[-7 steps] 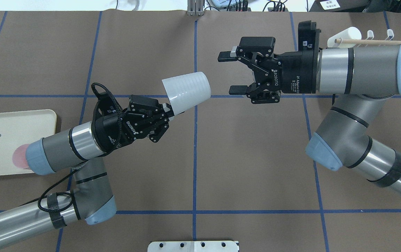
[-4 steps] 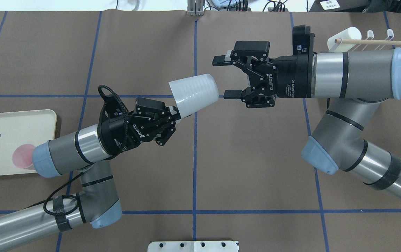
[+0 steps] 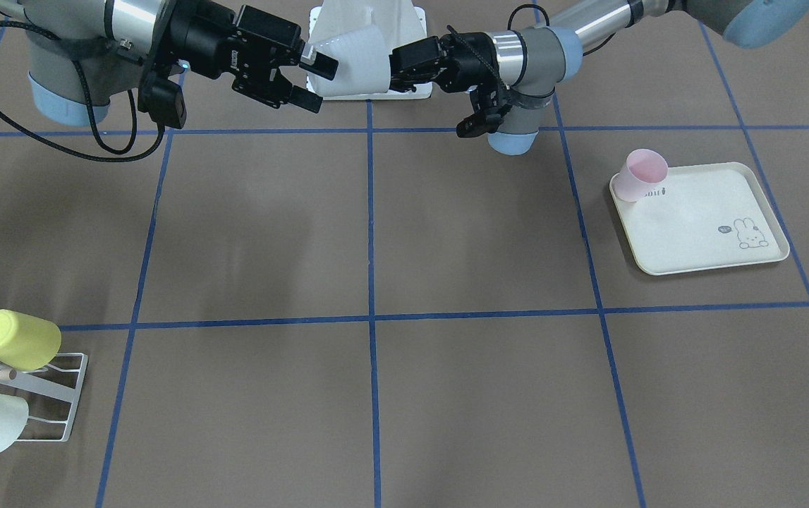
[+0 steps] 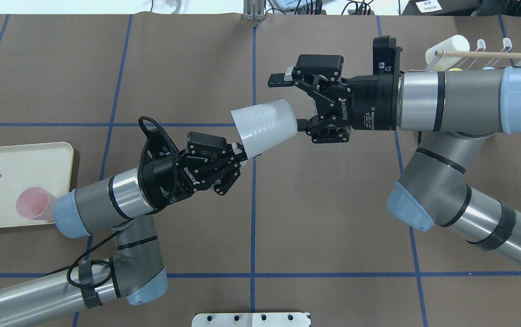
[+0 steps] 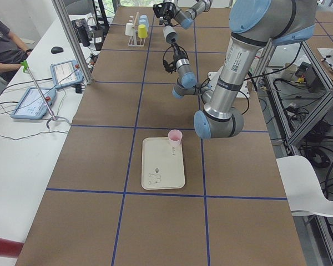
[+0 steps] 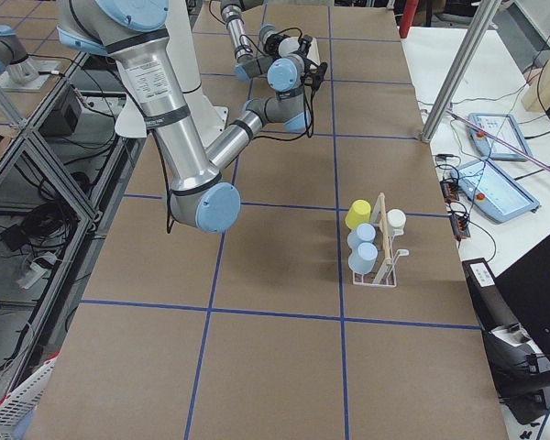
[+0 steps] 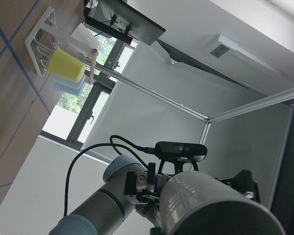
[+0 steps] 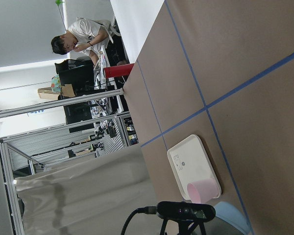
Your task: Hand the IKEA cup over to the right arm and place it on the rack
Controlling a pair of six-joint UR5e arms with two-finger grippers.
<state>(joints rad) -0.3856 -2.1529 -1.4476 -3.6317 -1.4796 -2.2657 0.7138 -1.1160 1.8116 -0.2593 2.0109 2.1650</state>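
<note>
You are gripping the white cup [image 4: 265, 127] by its rim in the clamped left pincer [image 4: 240, 152], its base sitting beside the lower finger of the wide-open, empty right pincer [image 4: 287, 102]; be centring it between both fingers before closing.

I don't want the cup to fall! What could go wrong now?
1. The left hand pinches only the rim of the white cup, in mid-air. If it lets go before the open right hand shuts, the cup may drop.
2. The right hand looks off-centre: one finger sits near the cup's end, the other farther off. Closing might knock the cup askew.
3. The rack already holds a yellow cup and others, so placing could bump one.
</note>
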